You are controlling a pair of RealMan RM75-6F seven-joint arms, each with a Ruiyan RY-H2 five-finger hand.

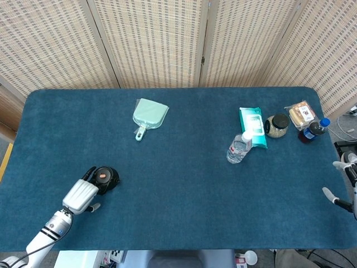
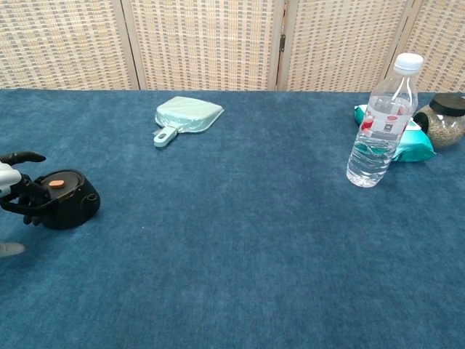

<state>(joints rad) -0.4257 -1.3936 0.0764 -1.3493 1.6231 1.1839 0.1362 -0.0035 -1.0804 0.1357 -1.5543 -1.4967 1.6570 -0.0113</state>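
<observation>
At the table's near-left corner my left hand (image 1: 81,195) sits against the black round device (image 1: 105,177), fingers curled beside it, gripping nothing. Far right, my right hand (image 1: 343,184) hangs off the edge, fingers apart. Beyond, the dustpan (image 1: 149,116) lies flat.

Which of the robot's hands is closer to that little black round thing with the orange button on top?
The left hand. Its fingers sit right against the black round thing at the table's near left. The right hand is far across, off the table's right edge, beyond the water bottle.
</observation>
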